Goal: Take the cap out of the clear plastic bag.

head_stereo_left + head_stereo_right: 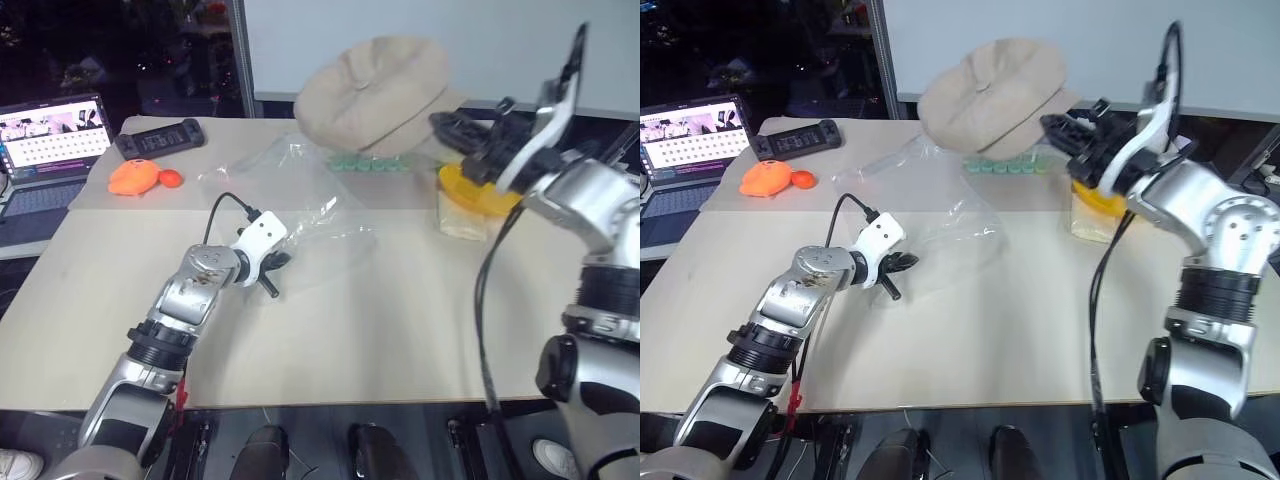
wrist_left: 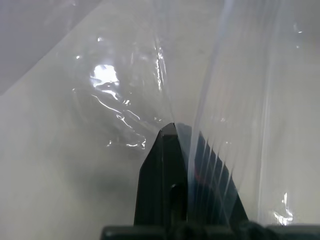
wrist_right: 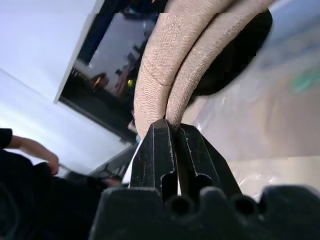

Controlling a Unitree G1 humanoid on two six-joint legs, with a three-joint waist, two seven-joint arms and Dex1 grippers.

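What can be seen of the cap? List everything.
The cap is soft beige fabric with seamed crown panels and a short brim. It hangs in the air above the far side of the table, fully clear of the plastic bag, crown side toward the camera. The right end effector is shut on its folded edge, the weave showing between the fingers in the wrist view. Nothing else touches it.

Nothing readable here tbh, the open grey laptop's (image 1: 45, 150) lit screen just shows tiny rows, too small.
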